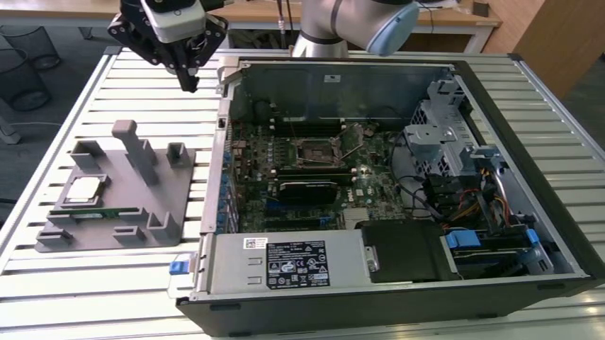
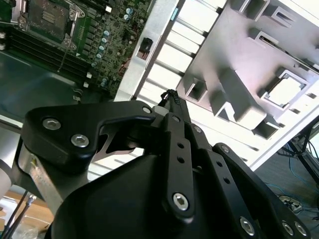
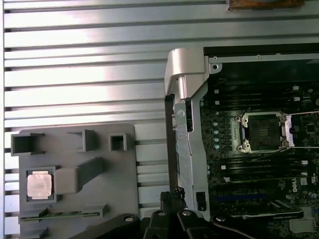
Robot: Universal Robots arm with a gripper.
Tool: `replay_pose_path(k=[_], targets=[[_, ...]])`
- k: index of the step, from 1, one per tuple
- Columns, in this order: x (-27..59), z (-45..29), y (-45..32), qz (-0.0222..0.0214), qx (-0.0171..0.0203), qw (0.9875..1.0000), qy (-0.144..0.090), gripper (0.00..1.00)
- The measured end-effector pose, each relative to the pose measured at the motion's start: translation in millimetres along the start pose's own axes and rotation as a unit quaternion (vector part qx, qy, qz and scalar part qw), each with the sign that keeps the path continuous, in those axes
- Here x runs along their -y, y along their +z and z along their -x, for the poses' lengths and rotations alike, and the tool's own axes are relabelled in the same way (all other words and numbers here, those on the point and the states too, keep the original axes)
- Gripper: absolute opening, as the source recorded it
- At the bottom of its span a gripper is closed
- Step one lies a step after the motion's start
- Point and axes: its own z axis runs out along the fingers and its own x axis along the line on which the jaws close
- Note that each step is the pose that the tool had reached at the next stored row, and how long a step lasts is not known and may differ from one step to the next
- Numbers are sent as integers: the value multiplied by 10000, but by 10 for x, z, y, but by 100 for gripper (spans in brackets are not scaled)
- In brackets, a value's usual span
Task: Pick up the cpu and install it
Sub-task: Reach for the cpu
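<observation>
The claw (image 1: 189, 88) hangs in the air above the slatted metal table (image 1: 123, 95). Its two black fingers are brought together at the tips, and nothing is held between them. The first wrist view shows the same: the fingertips (image 3: 174, 198) meet and carry no object.

The cpu (image 1: 85, 188) is not at the claw. It lies flat, with its pale silver top upward, in a square recess of the grey fixture (image 1: 132, 234) that sits on the table. In the exterior view the cpu is lower than the claw, toward the exterior view's left of it and nearer to the camera, well apart from the fingertips. In the first wrist view a raised block (image 3: 72, 180) of the fixture stands just beside the cpu (image 3: 40, 185), on the side that faces the claw. A thin green memory stick (image 1: 95, 212) rests in a slot of the same fixture, just beside the cpu.

On the other side of the claw, toward the exterior view's right, the open computer case (image 1: 378, 312) stands on the table. The claw is near the case's silver side wall (image 1: 220, 142) and higher than its upper edge, so it hangs between the fixture and the case. The processor socket (image 1: 317, 150) sits on the motherboard inside the case, beyond that wall from the claw. In the second wrist view the cpu (image 2: 286, 92) and the socket (image 2: 47, 17) appear on opposite sides of the fingers.
</observation>
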Motion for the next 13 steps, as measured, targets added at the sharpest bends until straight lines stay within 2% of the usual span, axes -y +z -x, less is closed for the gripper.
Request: replay_pose_path(k=[13], targets=[[6,-78,-1,0,0,10000,0,11]])
